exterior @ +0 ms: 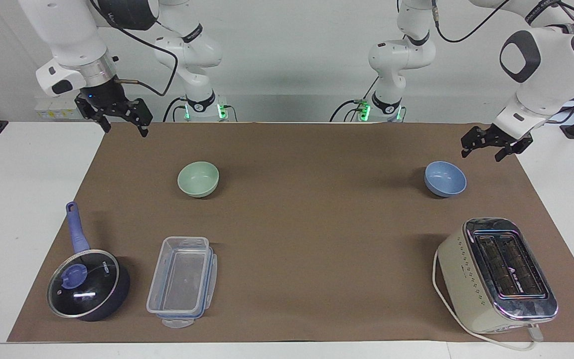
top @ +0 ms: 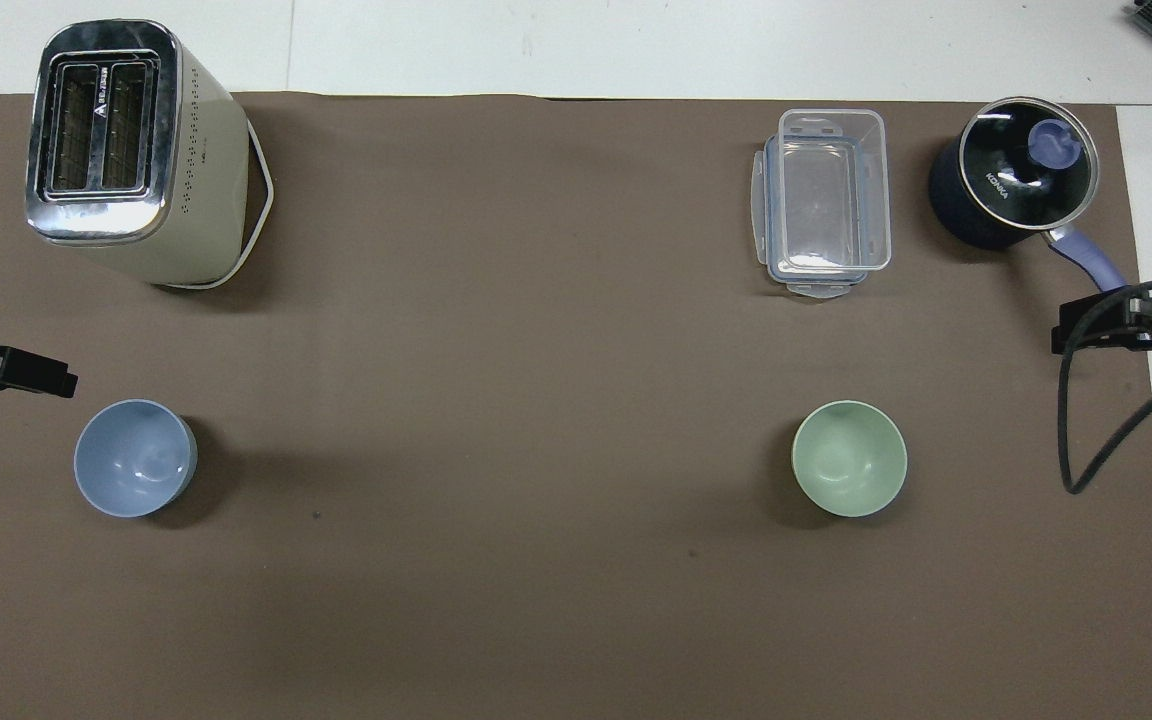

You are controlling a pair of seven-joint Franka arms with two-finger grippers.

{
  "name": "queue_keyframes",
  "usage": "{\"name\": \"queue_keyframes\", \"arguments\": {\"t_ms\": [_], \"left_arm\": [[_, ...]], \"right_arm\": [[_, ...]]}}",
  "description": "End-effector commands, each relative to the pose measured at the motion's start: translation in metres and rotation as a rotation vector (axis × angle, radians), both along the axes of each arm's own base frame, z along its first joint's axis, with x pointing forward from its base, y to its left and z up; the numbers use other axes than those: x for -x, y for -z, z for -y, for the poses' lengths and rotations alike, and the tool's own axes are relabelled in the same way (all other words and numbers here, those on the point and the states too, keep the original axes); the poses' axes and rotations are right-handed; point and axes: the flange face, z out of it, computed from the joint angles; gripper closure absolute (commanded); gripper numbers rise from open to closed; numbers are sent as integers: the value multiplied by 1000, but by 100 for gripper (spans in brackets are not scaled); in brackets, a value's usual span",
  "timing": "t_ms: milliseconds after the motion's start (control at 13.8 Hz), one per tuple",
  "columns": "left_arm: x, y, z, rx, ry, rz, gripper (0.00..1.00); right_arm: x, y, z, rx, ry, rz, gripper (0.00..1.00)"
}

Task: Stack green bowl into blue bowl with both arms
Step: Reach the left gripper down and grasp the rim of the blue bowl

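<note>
The green bowl (exterior: 198, 179) stands upright and empty on the brown mat toward the right arm's end; it also shows in the overhead view (top: 849, 458). The blue bowl (exterior: 445, 178) stands upright and empty toward the left arm's end, also in the overhead view (top: 134, 457). My left gripper (exterior: 481, 154) is open and empty in the air over the mat's edge, close to the blue bowl but apart from it; it shows at the overhead view's edge (top: 26, 372). My right gripper (exterior: 125, 130) is open and empty, raised over the mat's corner, and waits (top: 1086, 335).
A cream toaster (exterior: 496, 274) with its cord stands farther from the robots than the blue bowl. A clear plastic container (exterior: 182, 281) and a dark blue lidded saucepan (exterior: 87, 284) stand farther out than the green bowl. The brown mat (exterior: 317, 224) covers the white table.
</note>
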Motion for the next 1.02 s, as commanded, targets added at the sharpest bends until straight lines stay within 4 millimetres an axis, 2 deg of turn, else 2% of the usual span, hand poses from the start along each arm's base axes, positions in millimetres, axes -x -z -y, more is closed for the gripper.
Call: {"name": "queue_keyframes", "arguments": {"t_ms": [0,218,290,508,725,943], "left_arm": [[15,18,-11,-15,14,18,0],[22,44,-30,-12,21,16,0],[26,52,-42,-11,22,18,0],[35,81,-55,-7,4,11,0],[49,122,-66,11,9,17,0],[58,145,-68,26,7,19,0]], "right_arm": [[4,-1,-1,4,19,17,0],[4,-1,0,4,19,17,0],[4,-1,0,4,19,17,0],[4,-1,0,4,19,17,0],[3,-1,-1,4,18,17,0],[4,-1,0,4,19,16,0]]}}
